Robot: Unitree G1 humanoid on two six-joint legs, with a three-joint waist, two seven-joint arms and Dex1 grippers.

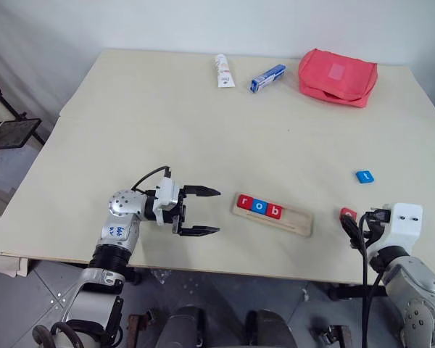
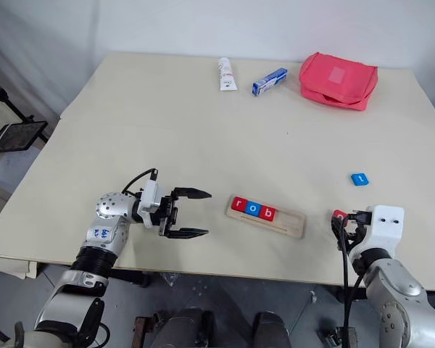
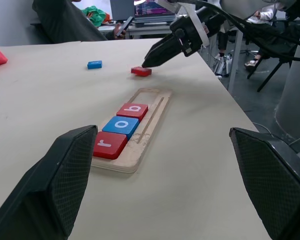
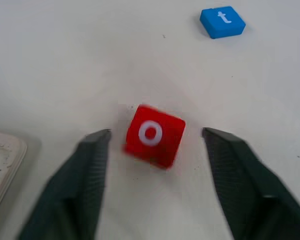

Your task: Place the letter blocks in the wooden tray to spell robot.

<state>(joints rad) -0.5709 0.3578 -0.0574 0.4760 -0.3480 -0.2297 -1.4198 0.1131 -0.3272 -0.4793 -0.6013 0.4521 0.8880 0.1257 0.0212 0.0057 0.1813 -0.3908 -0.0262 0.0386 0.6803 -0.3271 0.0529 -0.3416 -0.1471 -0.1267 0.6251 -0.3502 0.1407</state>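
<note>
Straddling the small red rounded-square "o" block beside the pale wooden tray, the right claw stood apart, ready to pinch its light, stiff, flat sides.

A large pale beige table stands before a plain whitish wall, over a grey tiled floor seen beneath its near edge. Beside the table's left edge stands a black stand with a dark flat panel. In the left wrist view, desks, a lit monitor and chairs fill the room beyond the table.
</note>
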